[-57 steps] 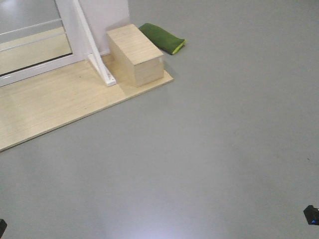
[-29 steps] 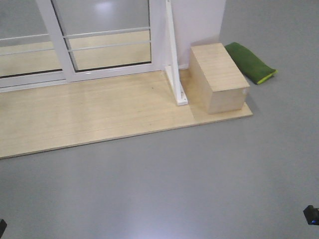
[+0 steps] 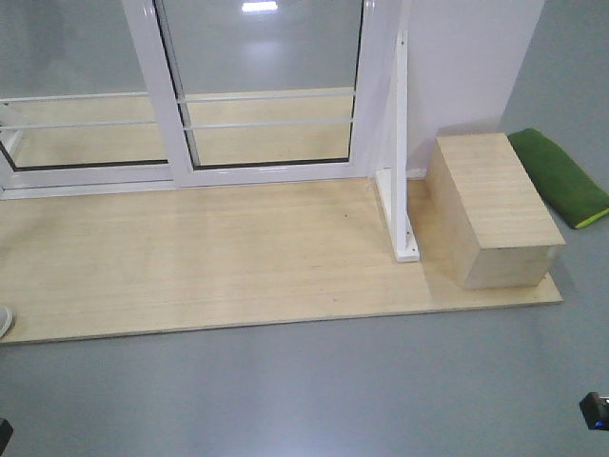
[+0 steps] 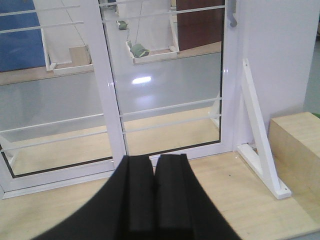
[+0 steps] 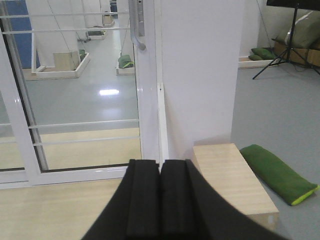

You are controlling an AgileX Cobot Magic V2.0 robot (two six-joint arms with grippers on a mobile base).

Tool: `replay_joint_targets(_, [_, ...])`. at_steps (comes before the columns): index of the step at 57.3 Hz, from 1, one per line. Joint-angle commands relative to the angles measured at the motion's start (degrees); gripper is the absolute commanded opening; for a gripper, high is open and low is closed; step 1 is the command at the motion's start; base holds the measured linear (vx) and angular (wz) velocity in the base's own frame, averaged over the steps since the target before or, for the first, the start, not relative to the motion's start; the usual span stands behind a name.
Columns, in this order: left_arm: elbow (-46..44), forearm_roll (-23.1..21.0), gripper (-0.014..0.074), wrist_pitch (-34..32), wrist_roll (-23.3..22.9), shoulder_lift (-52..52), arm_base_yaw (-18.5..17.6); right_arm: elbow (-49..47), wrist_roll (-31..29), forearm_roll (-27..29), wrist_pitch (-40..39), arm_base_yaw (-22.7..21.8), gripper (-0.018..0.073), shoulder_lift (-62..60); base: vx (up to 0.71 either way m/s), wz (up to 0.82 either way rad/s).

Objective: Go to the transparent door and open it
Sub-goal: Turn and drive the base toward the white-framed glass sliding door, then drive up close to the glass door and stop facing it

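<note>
**Front view.** Shows the transparent door (image 3: 271, 95) at 12 o'clock, upright at the far edge of the wooden platform (image 3: 190, 257): clear glass in a white frame, crossed by thin white bars. Sets a similar glass panel (image 3: 76, 124) at 10 o'clock, just beside the door, and a slanted white support post (image 3: 402, 143) at 1 o'clock, just beside the door's right stile. Places a wooden box (image 3: 495, 214) at 2 o'clock on the platform's right end, with a green cushion (image 3: 561, 176) on the grey floor just beside it.

**Left wrist view.** Shows the left gripper (image 4: 155, 200) at 6 o'clock, black fingers pressed together along a thin seam and holding nothing. Puts the door at 12 o'clock from the jaws, well apart, across a strip of platform. Catches the lower end of the grey handle (image 4: 231, 17) at 1 o'clock, on the right stile at the frame's upper edge.

**Right wrist view.** Shows the right gripper (image 5: 161, 200) at 6 o'clock, jaws likewise together and holding nothing. Sets the door's glass at 10 to 11 o'clock from the jaws and the handle just left of 12 o'clock, high on the stile, well apart from the fingertips. Lines the support post up at 12 o'clock, with a white wall (image 5: 200, 75) at 1 o'clock and the box at 3 o'clock
</note>
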Motion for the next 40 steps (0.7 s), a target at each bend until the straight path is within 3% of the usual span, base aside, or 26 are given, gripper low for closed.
replay_joint_targets(1, [0.8, -0.1, -0.0003, -4.5, -0.1, -0.8, 0.1, 0.3, -0.4, -0.1, -4.9, -0.2, -0.0001, -0.9, 0.48, 0.12])
replay_joint_targets(40, [0.8, -0.1, -0.0003, -4.5, -0.1, -0.8, 0.1, 0.3, -0.4, -0.1, -4.9, -0.2, -0.0001, -0.9, 0.46, 0.13])
